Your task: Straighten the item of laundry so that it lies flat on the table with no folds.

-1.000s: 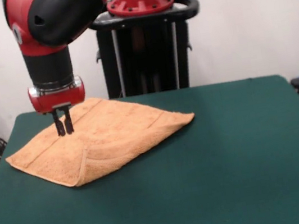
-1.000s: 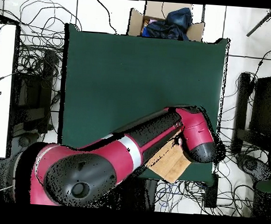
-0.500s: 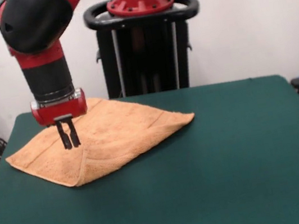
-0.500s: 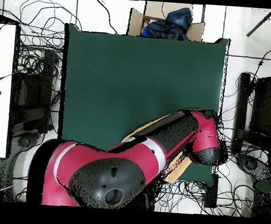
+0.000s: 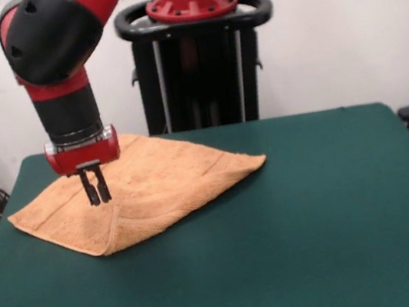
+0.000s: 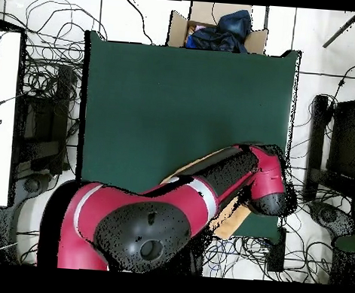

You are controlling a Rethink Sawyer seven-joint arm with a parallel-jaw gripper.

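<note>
The item of laundry, a peach-orange towel, lies at the far left of the table. It is folded over itself, with a doubled edge at its near left corner. My gripper hangs straight down over the towel's left part, tips just above or touching the cloth. Its fingers stand a narrow gap apart with nothing between them. In the overhead view my arm covers most of the towel, and only strips of it show beside the arm near the table's lower right edge. The gripper itself is hidden there.
The black pedestal stands behind the towel. In the overhead view a cardboard box with dark cloth sits beyond the table's top edge. Cables lie on the floor all around, and a white surface is at the left.
The gripper has come down closer to the towel and shifted slightly toward its near edge. The arm's upper link has swung round. The towel has not moved.
</note>
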